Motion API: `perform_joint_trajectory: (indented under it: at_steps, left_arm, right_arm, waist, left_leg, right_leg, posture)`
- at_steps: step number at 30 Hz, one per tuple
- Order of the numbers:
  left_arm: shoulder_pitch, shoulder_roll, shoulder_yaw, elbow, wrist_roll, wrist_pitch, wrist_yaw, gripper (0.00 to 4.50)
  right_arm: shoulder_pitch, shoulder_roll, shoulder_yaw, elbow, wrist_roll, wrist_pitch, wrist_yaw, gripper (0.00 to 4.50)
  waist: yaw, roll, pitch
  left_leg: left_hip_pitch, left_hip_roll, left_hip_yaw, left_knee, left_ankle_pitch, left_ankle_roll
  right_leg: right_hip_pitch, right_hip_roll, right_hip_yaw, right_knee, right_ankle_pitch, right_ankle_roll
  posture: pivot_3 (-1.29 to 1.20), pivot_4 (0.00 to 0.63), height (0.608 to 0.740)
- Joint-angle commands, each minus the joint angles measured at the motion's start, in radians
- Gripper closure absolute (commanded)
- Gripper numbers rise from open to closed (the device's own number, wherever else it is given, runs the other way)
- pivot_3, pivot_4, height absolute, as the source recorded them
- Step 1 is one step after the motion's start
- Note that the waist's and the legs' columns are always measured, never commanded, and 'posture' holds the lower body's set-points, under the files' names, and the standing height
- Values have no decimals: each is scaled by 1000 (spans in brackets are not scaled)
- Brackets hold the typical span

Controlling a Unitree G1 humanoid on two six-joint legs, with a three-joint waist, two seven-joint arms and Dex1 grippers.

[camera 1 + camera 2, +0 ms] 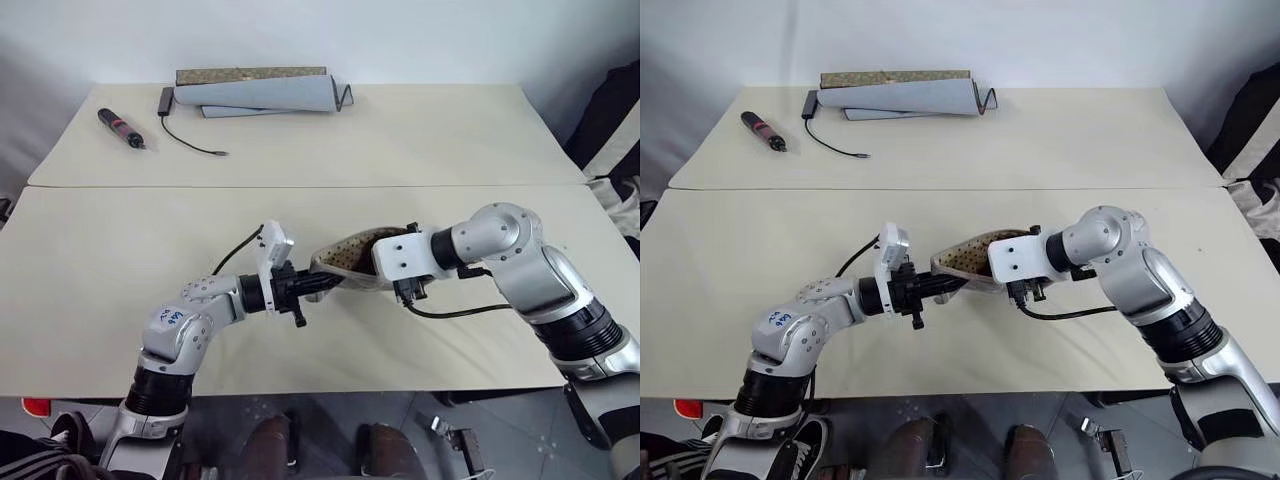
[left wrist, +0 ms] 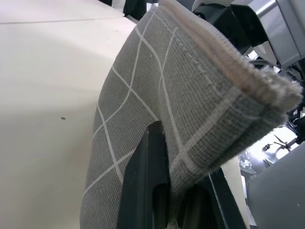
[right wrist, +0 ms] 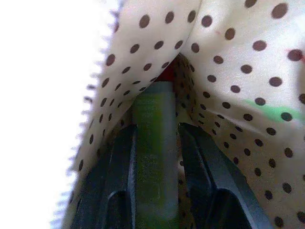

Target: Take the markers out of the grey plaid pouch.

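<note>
Right wrist view: my right pincer (image 3: 157, 157) pinching a green marker (image 3: 153, 143) inside the dotted lining — ready to draw out.
Left pincer (image 2: 178, 191): clamped on the grey plaid pouch (image 2: 190, 95) — holds its mouth toward three o'clock, off the bench (image 1: 120, 250).

Pouch (image 1: 350, 262) mouth tight: right gripper (image 3: 156, 143) fingers fill it w/ green marker (image 3: 155, 157) between, polka lining crowding both sides, open table (image 1: 120, 250) all round outside.
</note>
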Motion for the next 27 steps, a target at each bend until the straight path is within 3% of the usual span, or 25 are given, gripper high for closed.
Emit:
perform_joint_trajectory:
  at_steps: [1, 19, 22, 27]
  left_arm:
    - [10, -7, 9, -20, -18, -23, -2, 4500]
    - [34, -11, 22, 12, -10, -56, 23, 4500]
    - [41, -10, 19, 20, -9, -62, 21, 4500]
    - [46, -10, 16, 21, -9, -63, 21, 4500]
  right_arm:
    - [-21, 14, 30, 27, -30, 1, -1, 3126]
    - [-52, 82, 38, 148, -69, -25, -58, 3126]
    - [-45, 79, 45, 138, -68, -9, -44, 2232]
    - [-33, 87, 66, 150, -100, -46, -71, 2232]
  waist:
    - [0, 0, 0]
    - [-1, 0, 0]
    - [-1, 0, 0]
    - [-1, 0, 0]
  left_leg:
    - [0, 0, 0, 0, 0, 0]
    - [0, 0, 0, 0, 0, 0]
    - [0, 0, 0, 0, 0, 0]
    - [0, 0, 0, 0, 0, -1]
  right_leg:
    - [0, 0, 0, 0, 0, 0]
    - [0, 0, 0, 0, 0, 0]
    - [0, 0, 0, 0, 0, 0]
    - [0, 0, 0, 0, 0, 0]
  posture:
    - [0, 150, 740]
    - [0, 150, 740]
    - [0, 150, 740]
    - [0, 150, 740]
